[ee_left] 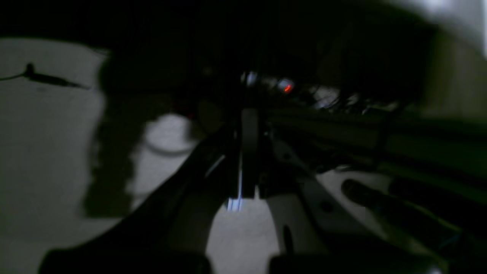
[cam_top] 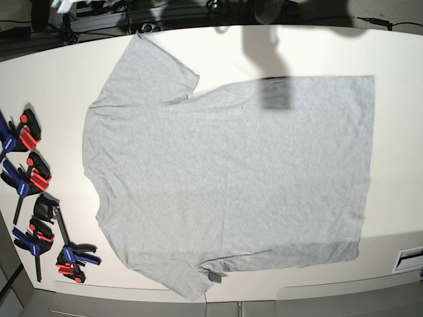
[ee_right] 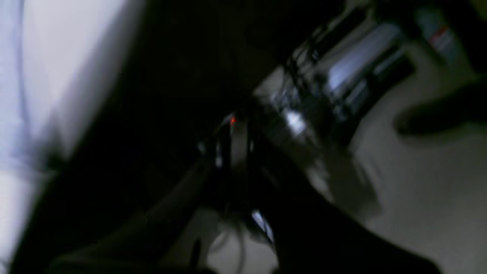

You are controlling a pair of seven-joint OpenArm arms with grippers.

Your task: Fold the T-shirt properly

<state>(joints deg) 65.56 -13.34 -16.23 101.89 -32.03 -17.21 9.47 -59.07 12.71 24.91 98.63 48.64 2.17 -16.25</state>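
Base view shows the T-shirt (cam_top: 225, 178) spread flat mid-table, collar at nine o'clock. Both wrist views are dark and blurred; I read the left gripper (ee_left: 243, 190) and right gripper (ee_right: 243, 224) as clenched, grasping nothing. Reaching blind, I risk bunching the cloth.
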